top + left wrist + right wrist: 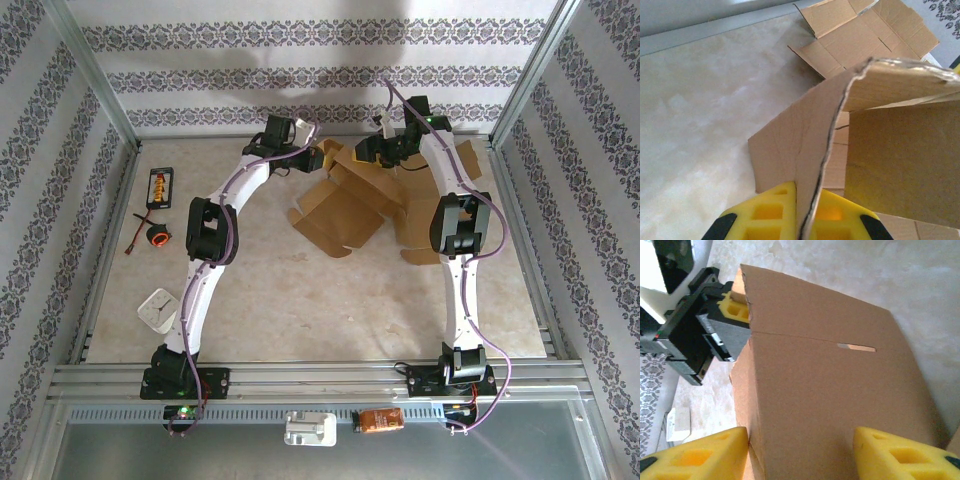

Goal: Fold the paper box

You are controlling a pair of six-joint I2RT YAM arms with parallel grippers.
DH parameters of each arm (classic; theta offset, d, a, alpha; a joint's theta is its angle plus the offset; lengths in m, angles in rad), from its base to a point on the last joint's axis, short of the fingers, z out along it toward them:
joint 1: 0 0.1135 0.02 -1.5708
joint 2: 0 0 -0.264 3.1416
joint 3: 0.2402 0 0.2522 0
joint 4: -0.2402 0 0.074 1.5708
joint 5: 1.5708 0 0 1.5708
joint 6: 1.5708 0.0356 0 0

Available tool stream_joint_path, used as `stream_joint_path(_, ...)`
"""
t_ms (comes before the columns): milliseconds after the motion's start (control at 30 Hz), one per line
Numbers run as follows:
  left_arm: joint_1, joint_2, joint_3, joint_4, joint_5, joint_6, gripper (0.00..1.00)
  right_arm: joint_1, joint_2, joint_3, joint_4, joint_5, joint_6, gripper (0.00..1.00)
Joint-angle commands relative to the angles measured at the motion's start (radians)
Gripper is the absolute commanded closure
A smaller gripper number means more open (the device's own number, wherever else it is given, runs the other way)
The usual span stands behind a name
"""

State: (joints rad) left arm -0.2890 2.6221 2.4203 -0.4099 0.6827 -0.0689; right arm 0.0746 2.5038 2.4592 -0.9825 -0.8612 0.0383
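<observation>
The paper box (345,215) is a brown cardboard blank, partly raised, at the back middle of the table. My left gripper (312,158) reaches its left back corner. In the left wrist view the yellow fingers (775,215) of the left gripper (807,220) are shut on the edge of an upright flap of the box (790,145). My right gripper (388,150) is at the box's back right. Its jaws (800,440) stand wide apart, a folded panel of the box (830,400) spanning the gap, with the left pad (715,455) against the fold. The left gripper's finger (732,305) shows at the panel's far corner.
On the left of the table lie a black and orange device (160,183), a round black part with red wires (157,235) and a white square object (158,310). Metal frame rails (300,375) edge the table. Patterned walls close in the back and sides.
</observation>
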Motion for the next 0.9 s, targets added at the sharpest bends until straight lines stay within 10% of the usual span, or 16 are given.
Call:
stream_joint_path(0, -0.031, -0.110, 0.004, -0.103, -0.029, -0.021, 1.00, 0.009, -0.027, -0.011, 0.013, 0.074, 0.029, 0.39)
stream_joint_path(867, -0.068, -0.235, 0.021, -0.440, -0.110, -0.155, 1.00, 0.047, -0.178, -0.189, 0.024, 0.137, 0.009, 0.40)
